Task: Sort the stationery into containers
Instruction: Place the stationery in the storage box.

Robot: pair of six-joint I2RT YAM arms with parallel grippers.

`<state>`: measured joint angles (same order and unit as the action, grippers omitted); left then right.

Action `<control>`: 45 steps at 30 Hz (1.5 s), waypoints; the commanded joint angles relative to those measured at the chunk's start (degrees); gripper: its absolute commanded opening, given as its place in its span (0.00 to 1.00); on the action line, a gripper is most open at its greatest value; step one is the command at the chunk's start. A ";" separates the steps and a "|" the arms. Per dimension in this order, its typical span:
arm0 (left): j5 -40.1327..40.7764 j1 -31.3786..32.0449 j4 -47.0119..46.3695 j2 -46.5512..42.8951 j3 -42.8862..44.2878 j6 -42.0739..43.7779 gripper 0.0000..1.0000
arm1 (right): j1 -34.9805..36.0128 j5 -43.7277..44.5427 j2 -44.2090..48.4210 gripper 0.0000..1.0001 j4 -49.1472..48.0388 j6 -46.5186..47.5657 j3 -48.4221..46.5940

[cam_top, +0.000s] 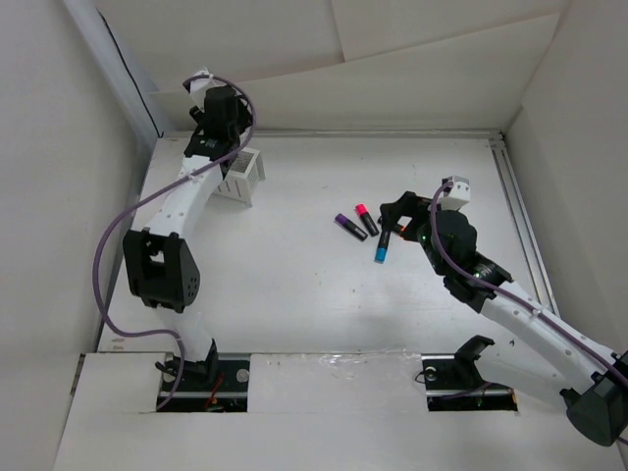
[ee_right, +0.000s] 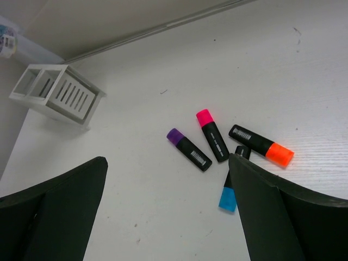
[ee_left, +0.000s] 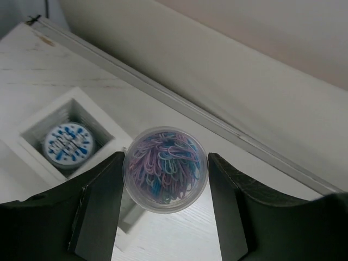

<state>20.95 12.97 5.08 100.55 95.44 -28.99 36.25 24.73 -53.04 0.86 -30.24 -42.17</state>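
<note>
Tub of clips (ee_left: 165, 171), round face up, clamped by left gripper (ee_left: 165, 163); right gripper (ee_right: 167, 163) gaping.

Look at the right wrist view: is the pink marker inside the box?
No, the pink marker lies on the table, away from the box.

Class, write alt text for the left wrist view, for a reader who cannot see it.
The left hand grips a clear round tub of coloured paper clips above a white box. One compartment holds a blue-speckled tub.
</note>
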 commanded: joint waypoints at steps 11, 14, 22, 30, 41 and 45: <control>2.69 -9.46 9.42 8.96 11.27 5.35 0.34 | 0.84 -1.53 -0.05 0.99 -2.53 0.18 -0.98; 3.31 -9.46 8.81 9.48 10.21 5.97 0.34 | 0.84 -1.53 -0.57 0.99 -2.53 0.18 -0.98; 2.78 -9.46 9.41 12.21 10.37 7.02 0.35 | 0.84 -1.53 -0.58 0.99 -2.53 0.18 -0.98; 2.25 -9.46 9.95 14.14 10.91 7.02 0.40 | 0.84 -1.53 -0.58 0.99 -2.53 0.18 -0.98; 1.30 -9.46 9.08 10.02 8.98 5.97 0.74 | 0.84 -1.53 -0.58 0.99 -2.53 0.18 -0.98; -1.52 -8.93 6.71 4.93 7.23 5.97 0.69 | 0.84 -0.39 -0.58 0.99 -2.53 0.18 -0.98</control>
<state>21.12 3.49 15.62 114.15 103.11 -22.63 36.51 23.55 -53.74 0.86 -30.24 -42.17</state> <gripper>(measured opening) 0.697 0.992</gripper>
